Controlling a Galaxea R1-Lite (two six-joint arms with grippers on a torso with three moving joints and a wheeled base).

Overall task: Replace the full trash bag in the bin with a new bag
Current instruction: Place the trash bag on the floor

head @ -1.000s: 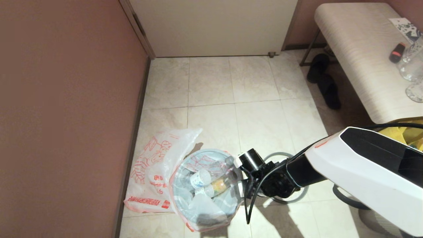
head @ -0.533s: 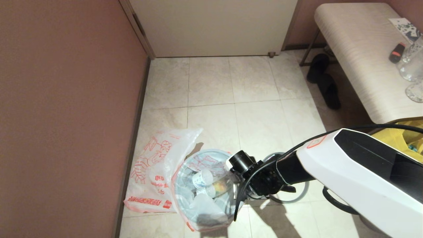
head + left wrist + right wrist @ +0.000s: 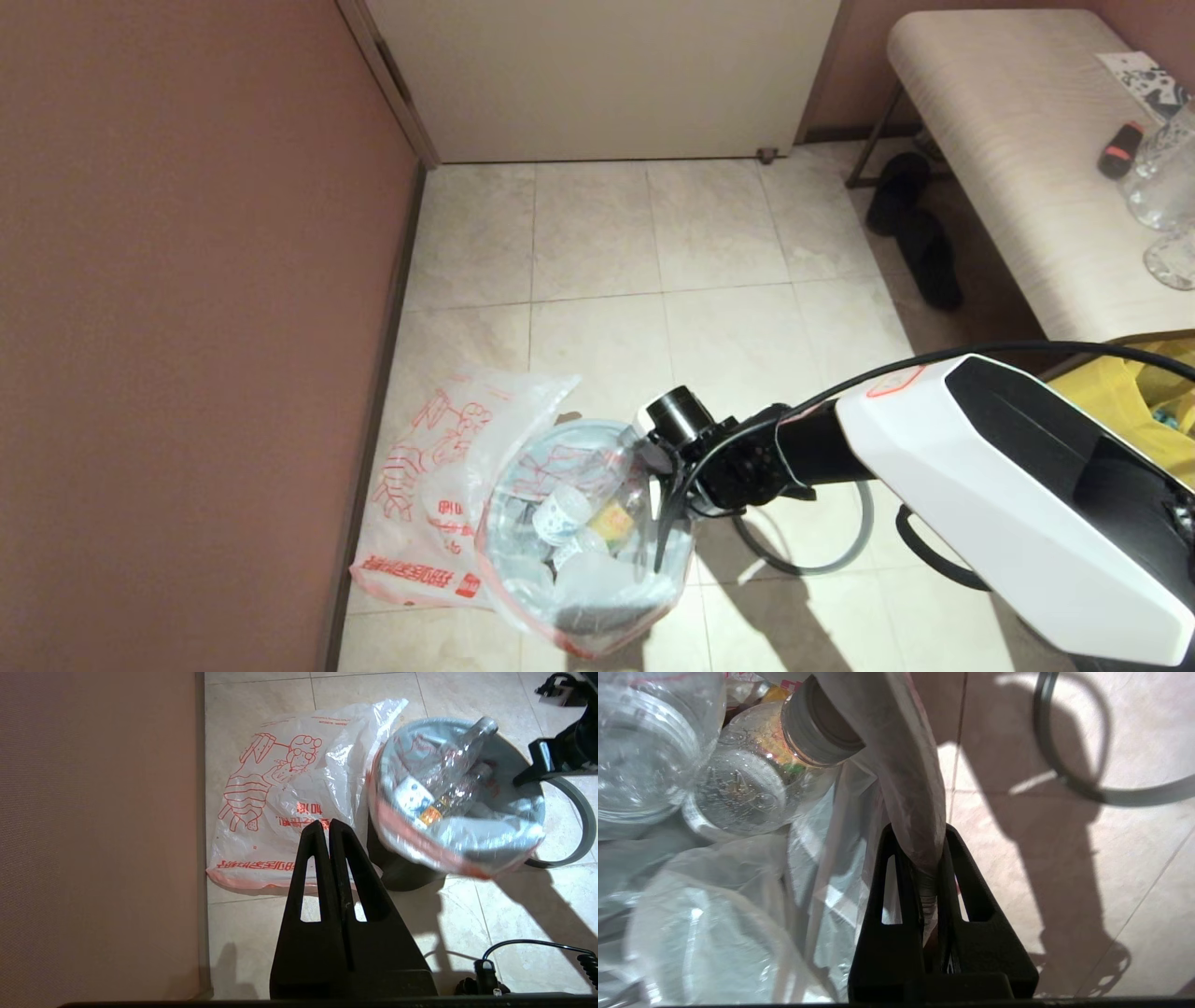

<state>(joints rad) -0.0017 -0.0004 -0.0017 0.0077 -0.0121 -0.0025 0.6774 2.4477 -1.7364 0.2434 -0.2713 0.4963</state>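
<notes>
The full trash bag [image 3: 597,588], its rim pink-red, holds clear bottles and sits in the black bin [image 3: 397,872], which it mostly hides. My right gripper [image 3: 665,511] is shut on a gathered strip of the bag's right rim [image 3: 906,765], which runs between the fingers [image 3: 955,844]. The bin's grey hoop [image 3: 840,551] lies on the floor to the right of the bin. The new bag [image 3: 420,504], with red characters, lies flat on the tiles between the bin and the wall. My left gripper [image 3: 329,823] hangs shut and empty above the new bag's near edge.
A reddish wall [image 3: 187,280] runs along the left, and a white door [image 3: 607,75] stands at the back. A padded bench [image 3: 1008,140] at the right carries glassware [image 3: 1158,177]. Black slippers [image 3: 920,233] lie beside it, and a yellow bag [image 3: 1134,392] sits under its near end.
My right gripper has moved left and slightly away from me, still holding the bag's rim. The bag's mouth has been pulled out of round and the bottles inside have shifted.
</notes>
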